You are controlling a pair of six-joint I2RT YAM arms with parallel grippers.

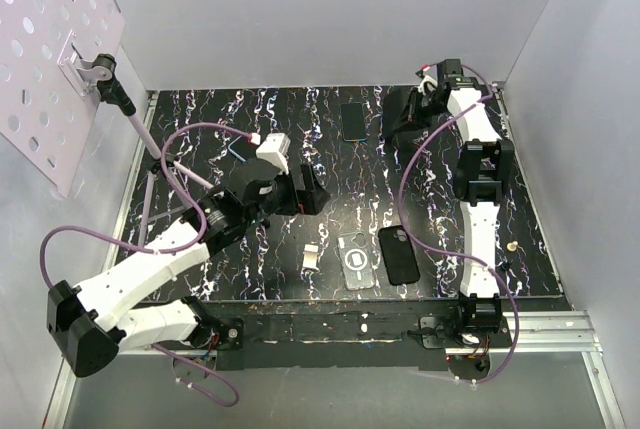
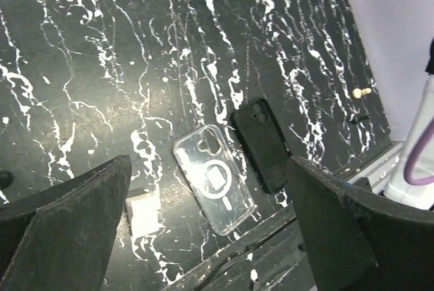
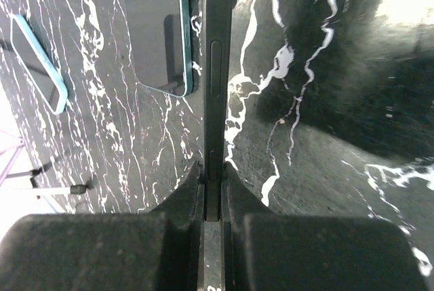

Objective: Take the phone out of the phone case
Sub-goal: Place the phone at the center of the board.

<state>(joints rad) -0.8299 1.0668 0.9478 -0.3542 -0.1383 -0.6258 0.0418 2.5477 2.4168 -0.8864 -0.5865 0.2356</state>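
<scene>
My right gripper (image 1: 411, 112) at the far right back is shut on a thin dark phone (image 3: 215, 67), held on edge above the table; it is seen edge-on in the right wrist view. Beside it, a dark-screened phone with a teal rim (image 1: 352, 121) lies flat, also in the right wrist view (image 3: 157, 26). A clear case (image 1: 357, 259) and a black camera-cutout case or phone (image 1: 399, 254) lie side by side near the front edge. My left gripper (image 1: 300, 189) is open and empty, high over the table's middle. Both show between its fingers (image 2: 68, 223): the clear case (image 2: 213, 179) and the black piece (image 2: 264, 142).
A small white block (image 1: 312, 257) lies left of the clear case. A thin teal-edged item (image 1: 238, 151) lies at the back left, also in the right wrist view (image 3: 37, 60). A perforated white panel (image 1: 50, 49) stands at the far left. A metal rail (image 1: 330, 324) runs along the front edge.
</scene>
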